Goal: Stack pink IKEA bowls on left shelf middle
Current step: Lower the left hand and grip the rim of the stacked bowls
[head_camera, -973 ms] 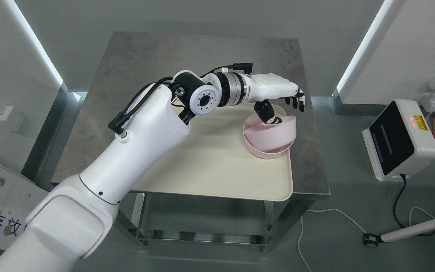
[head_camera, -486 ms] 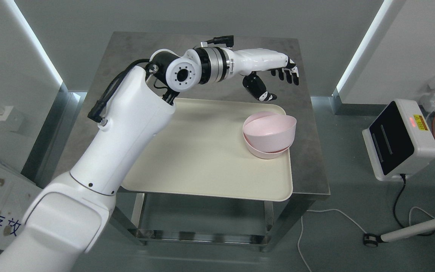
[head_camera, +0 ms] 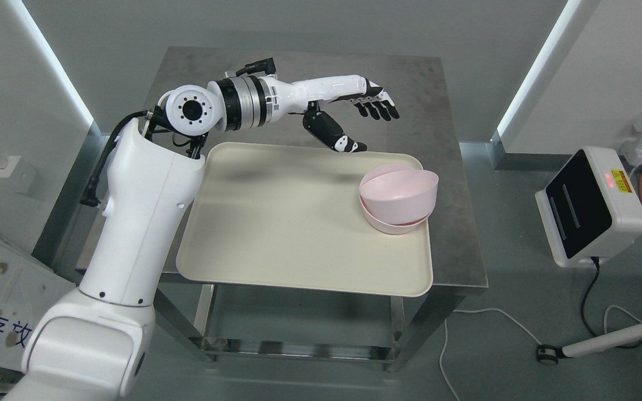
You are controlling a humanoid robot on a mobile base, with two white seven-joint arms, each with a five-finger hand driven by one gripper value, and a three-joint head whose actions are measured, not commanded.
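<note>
Pink bowls, two of them, sit nested one inside the other at the right edge of the cream tray, toward its far right corner; upper bowl tilted, its rim riding higher on the right side than the lower bowl's rim; both rest on the tray, nothing touching them; tray lies flat on the steel table, its near edge just past the table's near edge, its right edge close to the table's right edge; left hand raised over the far part of the table, beyond the tray's far edge, well apart from the bowls; fingers spread and extended, thumb hanging down separately, holding nothing; left arm enters from the lower left and bends at the wrist joint above the tray's far left corner; white box with a dark screen stands on the floor to the right of the table, a red light lit on its top.
</note>
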